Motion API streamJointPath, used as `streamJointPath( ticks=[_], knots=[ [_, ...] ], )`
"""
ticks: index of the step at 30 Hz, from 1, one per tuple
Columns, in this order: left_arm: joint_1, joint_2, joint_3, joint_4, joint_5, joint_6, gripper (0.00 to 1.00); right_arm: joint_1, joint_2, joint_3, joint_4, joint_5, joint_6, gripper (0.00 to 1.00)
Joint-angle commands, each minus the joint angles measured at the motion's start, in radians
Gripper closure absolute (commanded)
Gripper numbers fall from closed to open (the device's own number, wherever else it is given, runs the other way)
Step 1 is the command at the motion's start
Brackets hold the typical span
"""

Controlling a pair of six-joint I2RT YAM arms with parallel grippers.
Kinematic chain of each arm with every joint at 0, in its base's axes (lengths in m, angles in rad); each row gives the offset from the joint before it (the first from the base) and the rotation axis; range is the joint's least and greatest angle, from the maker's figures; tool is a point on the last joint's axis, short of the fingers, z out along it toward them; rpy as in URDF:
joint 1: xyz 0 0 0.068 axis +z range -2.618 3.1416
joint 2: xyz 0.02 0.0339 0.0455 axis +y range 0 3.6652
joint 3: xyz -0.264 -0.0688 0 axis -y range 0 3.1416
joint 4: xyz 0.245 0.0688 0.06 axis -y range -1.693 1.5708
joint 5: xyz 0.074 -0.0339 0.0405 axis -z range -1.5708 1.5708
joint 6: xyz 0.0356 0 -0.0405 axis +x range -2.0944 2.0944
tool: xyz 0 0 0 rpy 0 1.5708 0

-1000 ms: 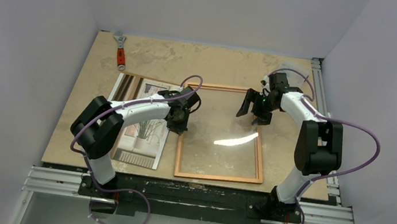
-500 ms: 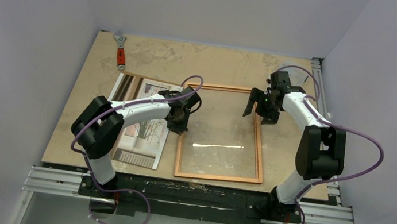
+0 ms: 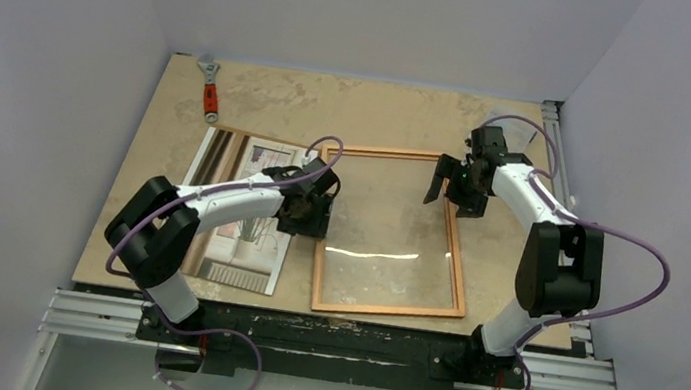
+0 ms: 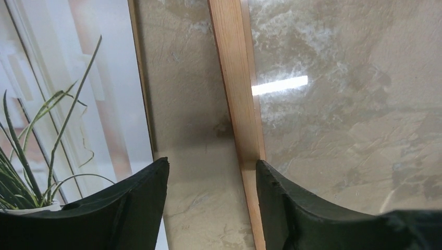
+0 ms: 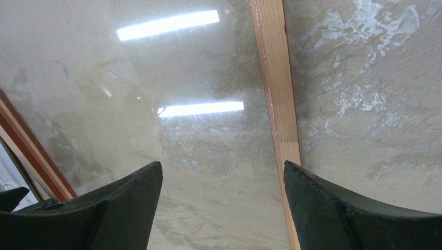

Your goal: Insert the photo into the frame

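The photo (image 3: pixel 244 242) lies face up on the left of the table, its grassy plant print (image 4: pixel 52 104) showing in the left wrist view. Just right of it the thin orange-brown frame (image 3: pixel 387 310) lies flat, its glass pane mirroring ceiling lights. My left gripper (image 3: pixel 311 216) hovers open over the frame's left bar (image 4: pixel 237 94). Bare table shows between its fingers (image 4: pixel 211 172), and the bar runs by the right fingertip. My right gripper (image 3: pixel 451 191) is open above the frame's right bar (image 5: pixel 276 94), holding nothing (image 5: pixel 223 172).
A red-handled wrench (image 3: pixel 209 86) lies at the table's back left. Aluminium rails (image 3: pixel 565 184) run along the right edge. Grey walls enclose the table on three sides.
My left gripper has opened beside the frame's left bar. The frame has slid slightly to the right. The right gripper moved a little to the right above the frame's right side.
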Motion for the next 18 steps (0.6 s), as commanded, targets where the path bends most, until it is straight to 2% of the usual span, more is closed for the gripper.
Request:
streamJointPath(
  ticks=[1, 9, 15, 18],
  knots=[
    [0.003, -0.088, -0.038, 0.059, 0.023, -0.043, 0.39, 0.001, -0.08, -0.047, 0.051, 0.003, 0.025, 0.15],
    [0.011, -0.084, -0.061, 0.125, 0.042, -0.085, 0.42, -0.003, -0.122, -0.1, 0.081, -0.01, 0.038, 0.15],
    [0.007, 0.007, -0.017, 0.09, -0.001, -0.106, 0.73, -0.003, -0.116, -0.097, 0.08, -0.029, 0.036, 0.15],
    [-0.005, 0.045, 0.01, 0.076, -0.019, -0.116, 0.77, -0.003, -0.116, -0.091, 0.076, -0.032, 0.036, 0.15]
  ],
)
